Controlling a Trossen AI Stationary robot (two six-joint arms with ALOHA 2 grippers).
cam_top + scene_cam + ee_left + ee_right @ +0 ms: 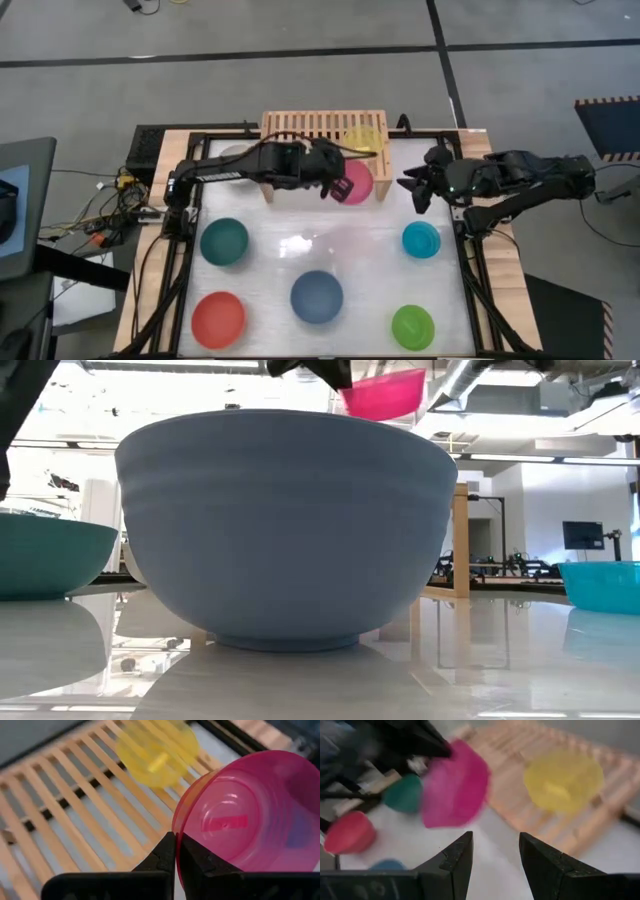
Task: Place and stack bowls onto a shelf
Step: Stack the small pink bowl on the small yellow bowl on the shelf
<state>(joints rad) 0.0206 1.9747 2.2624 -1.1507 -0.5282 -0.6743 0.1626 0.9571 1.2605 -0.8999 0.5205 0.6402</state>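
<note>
Our left gripper (176, 851) pinches the pink bowl (250, 815) by its rim; our right gripper (495, 852) hangs released. The blue bowl (285, 525) hides most of the shelf (322, 128).

pink bowl (356, 181) tilted in air beside shelf (300, 125) bearing yellow bowl (362, 139).

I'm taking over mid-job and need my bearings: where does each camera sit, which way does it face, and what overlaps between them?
High view: above the table, looking straight down; both arms show, the left gripper shut on the round pink plastic bowl.
Low view: at tabletop height, looking level across; the plain dark blue bowl fills it.
Left wrist view: looks past shut fingers at the slatted light-wood shelf.
Right wrist view: looks past the open right gripper toward the shelf.
Shared: both wrist views show the round yellow bowl on the shelf.
</note>
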